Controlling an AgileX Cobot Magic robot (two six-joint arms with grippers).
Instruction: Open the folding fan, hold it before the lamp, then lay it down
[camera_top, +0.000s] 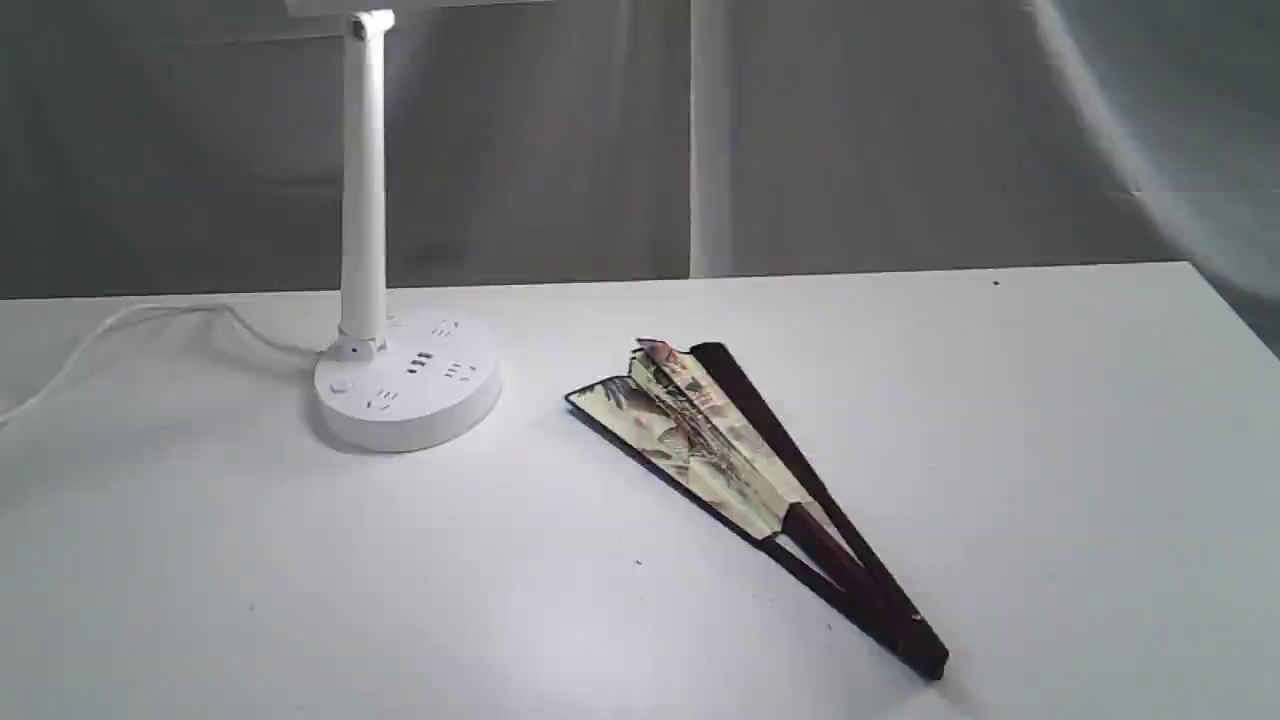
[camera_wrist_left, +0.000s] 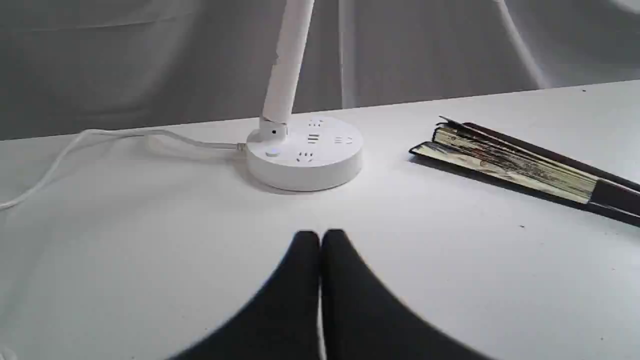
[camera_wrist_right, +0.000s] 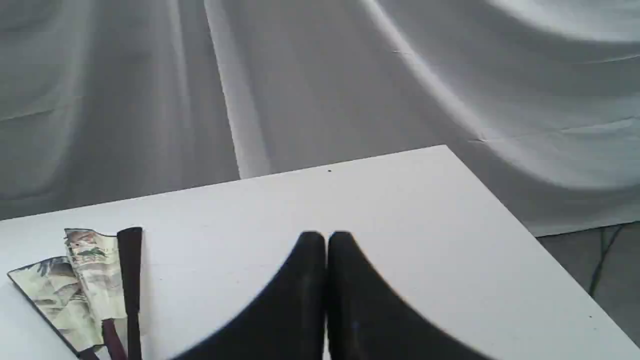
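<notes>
The folding fan lies almost folded on the white table, its painted cream leaf slightly spread and its maroon ribs running to the pivot at the front right. The white lamp stands at the back left on its round socket base, post rising out of frame. Neither gripper shows in the exterior view. In the left wrist view my left gripper is shut and empty, short of the lamp, with the fan off to one side. My right gripper is also shut and empty, apart from the fan.
The lamp's white cord trails off from the base toward the table's left edge. A grey cloth backdrop hangs behind the table. The table's right edge drops to the floor.
</notes>
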